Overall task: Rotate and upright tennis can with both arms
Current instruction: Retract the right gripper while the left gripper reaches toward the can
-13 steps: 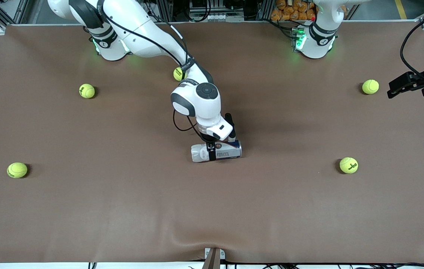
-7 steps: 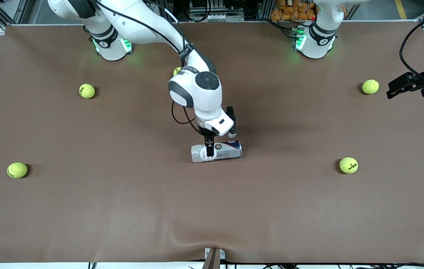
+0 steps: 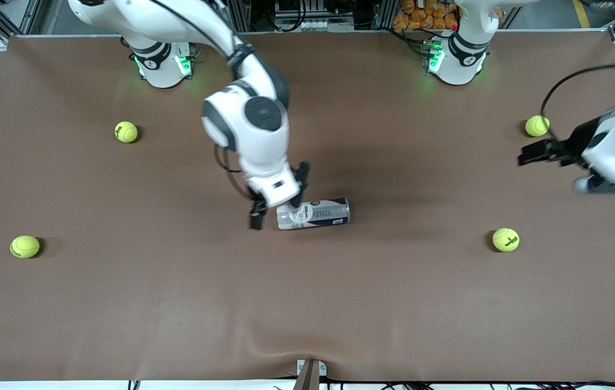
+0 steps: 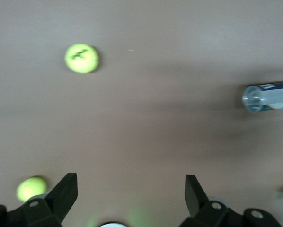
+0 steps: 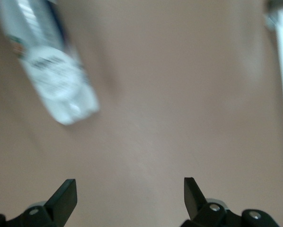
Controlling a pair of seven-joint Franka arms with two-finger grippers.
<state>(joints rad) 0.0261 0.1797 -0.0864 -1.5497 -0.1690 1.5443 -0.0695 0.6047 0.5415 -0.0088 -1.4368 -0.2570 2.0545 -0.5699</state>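
Two arms are in my front view. The right tool (image 3: pixel 275 208) has let go of the tennis can (image 3: pixel 313 213): a second ago its fingers straddled the can's middle, and now it is raised and has swung off toward the right arm's end of the bench (image 3: pixel 307 303), hanging over bare surface just beside the can's clear end, its jaws spread and empty. The left tool (image 3: pixel 536 155), which waited at the frame's edge, has come inward over the bench near a tennis ball (image 3: pixel 537 125), still well apart from the can. I read this as a handover: the rotate step looks finished, and the upright step is left for the left arm.

The can has barely shifted and lies flat near the bench's middle, long axis running from one arm's end toward the other. Its clear end points to the right arm's end, its navy-labelled end to the left arm's.

On the left wrist view, the open fingers (image 4: pixel 66 191) frame bare bench; the can (image 4: pixel 268 97) shows side-on farther off, and another tennis ball (image 4: pixel 82 58) lies apart from it.

On the right wrist view, the fingers (image 5: pixel 66 194) stand wide with nothing between them, and the can (image 5: pixel 49 66) lies slantwise, clear of them.
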